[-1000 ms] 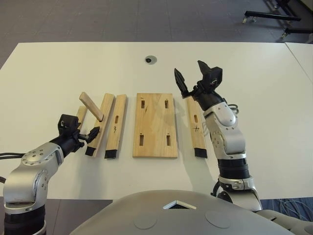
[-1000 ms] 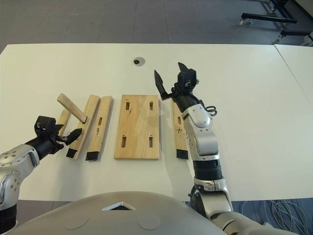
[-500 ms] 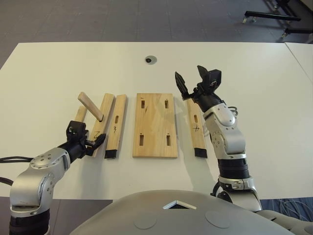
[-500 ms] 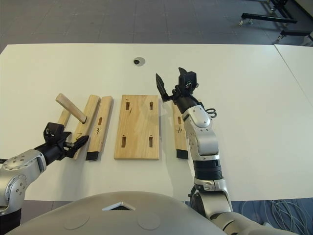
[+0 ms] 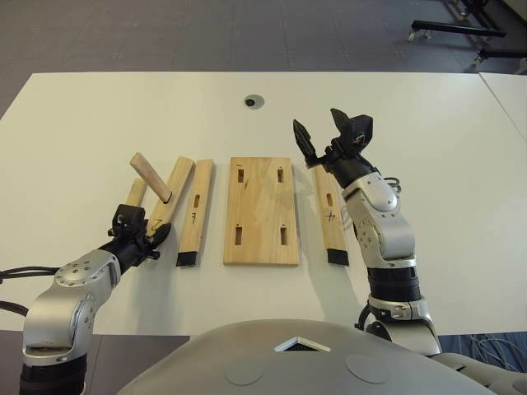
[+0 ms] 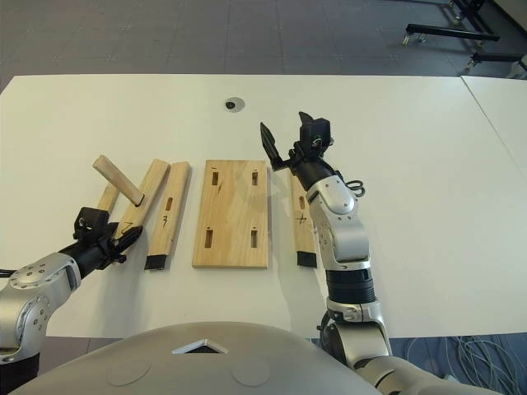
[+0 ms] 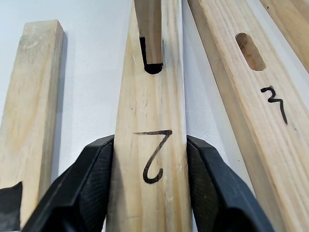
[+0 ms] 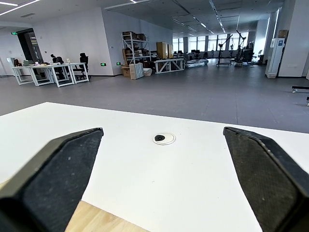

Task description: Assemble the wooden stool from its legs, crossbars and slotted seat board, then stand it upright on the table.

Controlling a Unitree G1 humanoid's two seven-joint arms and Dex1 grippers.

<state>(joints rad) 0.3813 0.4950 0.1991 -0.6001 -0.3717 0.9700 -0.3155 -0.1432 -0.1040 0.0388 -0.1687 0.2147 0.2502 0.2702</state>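
Left claw (image 7: 149, 159) clamps pale slotted wooden leg (image 7: 153, 111); right claw (image 5: 318, 118) spread.
Lifting could unseat the short wooden crossbar (image 5: 152, 177) socketed just ahead.

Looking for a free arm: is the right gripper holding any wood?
No, the fingers of the right gripper stand wide apart, with only table between them.

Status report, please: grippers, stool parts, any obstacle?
Left gripper clamps leg marked 2, crossbar plugged in. Right gripper open, raised. Seat board flat, nothing blocking.

right end effector (image 8: 162, 131) gaping | over table (image 8: 193, 174) | cable hole (image 8: 164, 138) in it
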